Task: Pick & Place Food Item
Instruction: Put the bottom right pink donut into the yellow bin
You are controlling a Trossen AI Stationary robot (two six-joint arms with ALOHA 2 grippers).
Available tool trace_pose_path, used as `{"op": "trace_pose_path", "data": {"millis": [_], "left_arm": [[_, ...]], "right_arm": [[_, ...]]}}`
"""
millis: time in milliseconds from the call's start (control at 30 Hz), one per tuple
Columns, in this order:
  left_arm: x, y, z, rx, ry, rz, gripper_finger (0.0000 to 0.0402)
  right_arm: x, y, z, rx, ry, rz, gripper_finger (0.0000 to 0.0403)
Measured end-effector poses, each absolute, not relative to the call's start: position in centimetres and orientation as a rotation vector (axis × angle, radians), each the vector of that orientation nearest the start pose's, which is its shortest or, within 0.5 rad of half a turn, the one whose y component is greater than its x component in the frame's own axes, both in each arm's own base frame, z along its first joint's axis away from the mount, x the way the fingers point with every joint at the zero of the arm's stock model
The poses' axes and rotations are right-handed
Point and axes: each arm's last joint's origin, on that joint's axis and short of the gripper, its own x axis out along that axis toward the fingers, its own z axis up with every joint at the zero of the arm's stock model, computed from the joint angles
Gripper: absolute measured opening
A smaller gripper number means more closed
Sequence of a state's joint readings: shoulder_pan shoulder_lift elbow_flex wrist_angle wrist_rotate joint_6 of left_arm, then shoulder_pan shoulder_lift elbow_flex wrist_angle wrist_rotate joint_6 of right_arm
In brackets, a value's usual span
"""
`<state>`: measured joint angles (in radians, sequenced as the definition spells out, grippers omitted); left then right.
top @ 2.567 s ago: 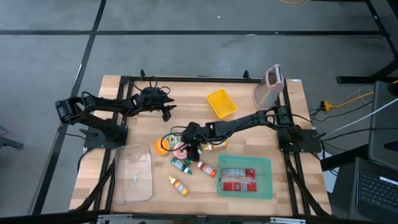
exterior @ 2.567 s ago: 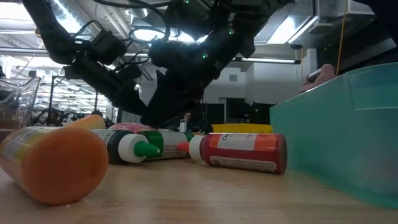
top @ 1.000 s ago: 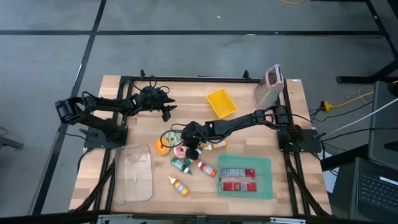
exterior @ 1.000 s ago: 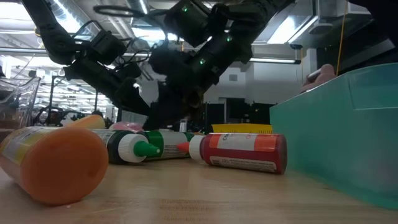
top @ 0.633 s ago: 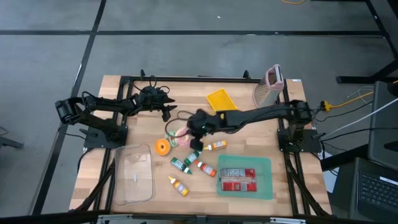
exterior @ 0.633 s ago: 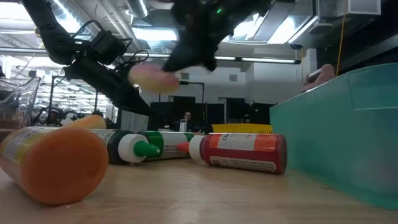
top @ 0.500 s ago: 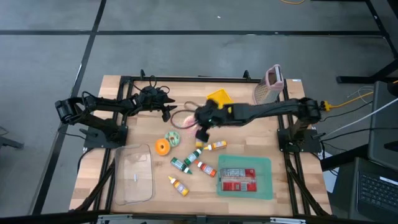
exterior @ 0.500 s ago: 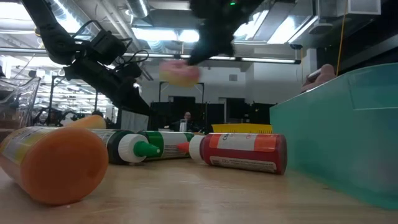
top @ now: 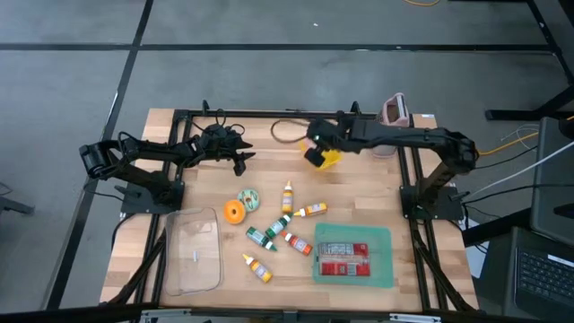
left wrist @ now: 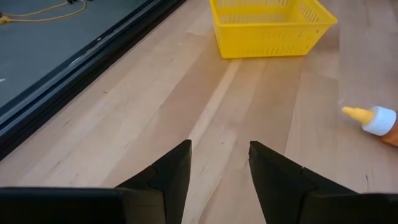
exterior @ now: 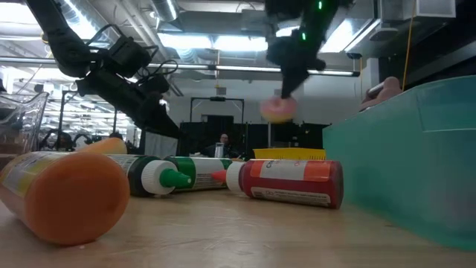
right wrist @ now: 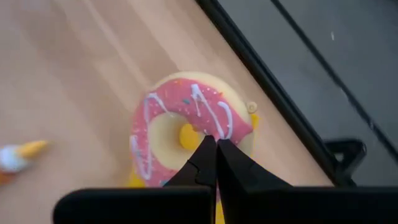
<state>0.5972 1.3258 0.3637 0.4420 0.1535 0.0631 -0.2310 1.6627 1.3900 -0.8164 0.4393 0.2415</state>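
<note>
Doughnut carried over the yellow basket, release still to come

Counter point(top: 421, 193) first: I read this as the carry step of the pick and place, near its end. My right arm reaches across the far part of it, and its pincer point(right wrist: 216, 149) sits directly above the yellow basket point(top: 325, 158), clear of it in the low view. The left arm waits well to the side of the basket, its pincer point(left wrist: 219, 163) standing open with nothing between the fingers, low over bare wood.

The basket is my landmark. The squeeze bottles point(top: 287, 197) lie nearer me than the basket, well apart from it.

The right pincer is pinched fully shut on the rim of the pink-iced doughnut point(right wrist: 186, 127), which hangs in the air over the basket.

A ring has no long axis to speak of. From the wrist view, its iced face looks turned towards the camera, the hole open, and it seems to hang roughly flat from the fingers.

Next, I judge, I must lower over the basket's middle, then open the fingers.
</note>
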Motion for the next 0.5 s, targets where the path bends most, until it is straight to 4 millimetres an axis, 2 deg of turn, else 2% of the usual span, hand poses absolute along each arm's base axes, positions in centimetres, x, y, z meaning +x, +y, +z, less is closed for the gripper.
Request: {"op": "trace_pose_path", "data": {"millis": [133, 300, 400, 500], "left_arm": [[19.1, 12.5, 14.4, -0.136, 0.512, 0.415, 0.0159], [19.1, 12.4, 14.3, -0.139, 0.523, 0.413, 0.0156], [19.1, 12.4, 14.3, -0.139, 0.525, 0.413, 0.0155], [19.1, 12.4, 14.3, -0.140, 0.525, 0.413, 0.0155]], "right_arm": [[31.3, -12.2, 24.9, 0.179, 1.059, -0.751, 0.0000], [29.5, -15.2, 20.9, 0.321, 1.014, -0.729, 0.0000], [28.7, -16.1, 19.2, 0.385, 0.963, -0.698, 0.0000], [28.5, -16.3, 18.5, 0.427, 0.921, -0.651, 0.0000]]}}
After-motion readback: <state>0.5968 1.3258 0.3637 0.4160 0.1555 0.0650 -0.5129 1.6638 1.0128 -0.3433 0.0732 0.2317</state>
